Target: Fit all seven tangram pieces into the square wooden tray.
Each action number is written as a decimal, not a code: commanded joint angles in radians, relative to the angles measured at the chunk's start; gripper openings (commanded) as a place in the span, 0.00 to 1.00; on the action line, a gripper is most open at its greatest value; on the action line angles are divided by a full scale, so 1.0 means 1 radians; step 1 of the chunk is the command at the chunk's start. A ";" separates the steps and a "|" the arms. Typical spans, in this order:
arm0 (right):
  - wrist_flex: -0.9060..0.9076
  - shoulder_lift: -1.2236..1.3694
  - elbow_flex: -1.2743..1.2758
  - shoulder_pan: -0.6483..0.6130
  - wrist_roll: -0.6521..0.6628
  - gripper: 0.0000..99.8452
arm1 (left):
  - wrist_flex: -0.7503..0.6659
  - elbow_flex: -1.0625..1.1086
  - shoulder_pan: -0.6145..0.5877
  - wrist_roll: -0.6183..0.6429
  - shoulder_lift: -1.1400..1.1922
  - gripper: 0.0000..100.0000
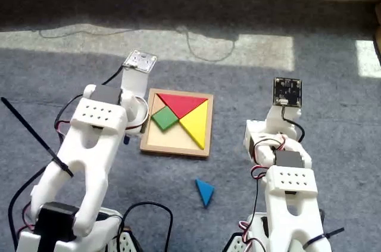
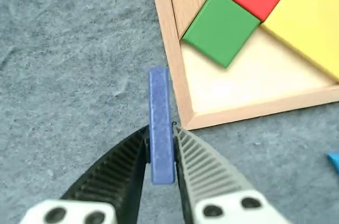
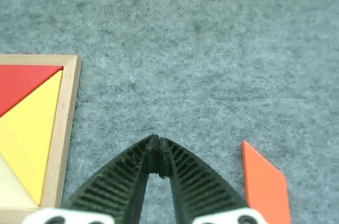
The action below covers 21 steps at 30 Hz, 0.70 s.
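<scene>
Carpet: grey, it covers the whole floor of the high view, with a band of sunlight across the upper part.
Left arm: white, in the lower left of the high view; its front end is just beside the left edge of the tray.
Left gripper: clenched on the dark blue piece, one finger on each flat face.
Dark blue piece: held on its edge, so only the thin side is seen; its far end is just outside the rim of the tray, close to one corner. Whether it touches the rim, I cannot tell.
Tray: square, of wood, at the centre of the high view, flat on the carpet.
Green square: inside the tray, in the left part, touching the red triangle.
Red triangle: large, along the upper edge of the tray.
Yellow triangle: large, along the right edge of the tray, side by side with the red one. Pale bare wood shows in the lower left part of the tray.
Light blue triangle: small, on the carpet below the tray, apart from it.
Right arm: white, in the lower right of the high view, well apart from the tray.
Right gripper: the fingers are pressed together with nothing between them, above the carpet.
Orange piece: a parallelogram, flat on the carpet near the right gripper, not touching it.
</scene>
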 commanded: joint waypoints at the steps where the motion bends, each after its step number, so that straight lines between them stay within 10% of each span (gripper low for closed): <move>1: -0.022 -0.024 -0.007 0.010 0.006 0.01 | -0.068 -0.045 0.056 0.146 -0.002 0.01; 21: -0.022 -0.024 -0.007 0.010 0.006 0.01 | -0.253 -0.062 0.183 0.577 0.153 0.01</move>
